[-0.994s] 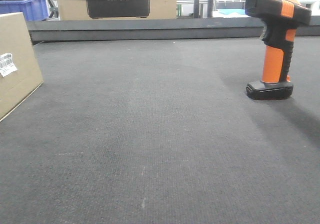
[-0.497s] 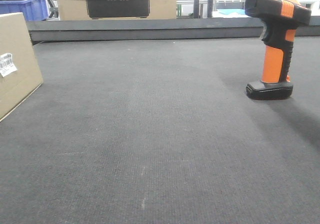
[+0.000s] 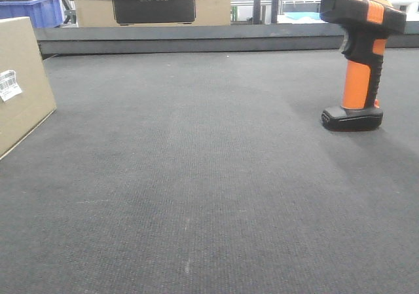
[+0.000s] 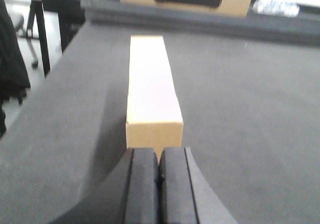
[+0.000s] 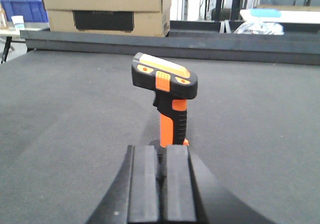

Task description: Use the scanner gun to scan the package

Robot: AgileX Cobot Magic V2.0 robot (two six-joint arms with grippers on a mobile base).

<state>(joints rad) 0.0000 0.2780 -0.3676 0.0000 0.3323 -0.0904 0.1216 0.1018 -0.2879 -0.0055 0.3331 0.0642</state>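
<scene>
scanner gun point(image 3: 359, 58) nudged very slightly left, nothing else visibly different

A warehouse-like workroom: stacked cardboard boxes point(image 3: 150, 2), blue crate point(image 3: 36, 9), metal shelving point(image 5: 225, 4) behind.

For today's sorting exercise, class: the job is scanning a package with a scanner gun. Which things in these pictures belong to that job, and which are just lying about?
Belongs to the job:
- package, with its white barcode label
- scanner gun, standing upright
- left gripper and right gripper, both shut and empty

Just lying about:
- larger cardboard boxes behind the table
- blue crate
</scene>
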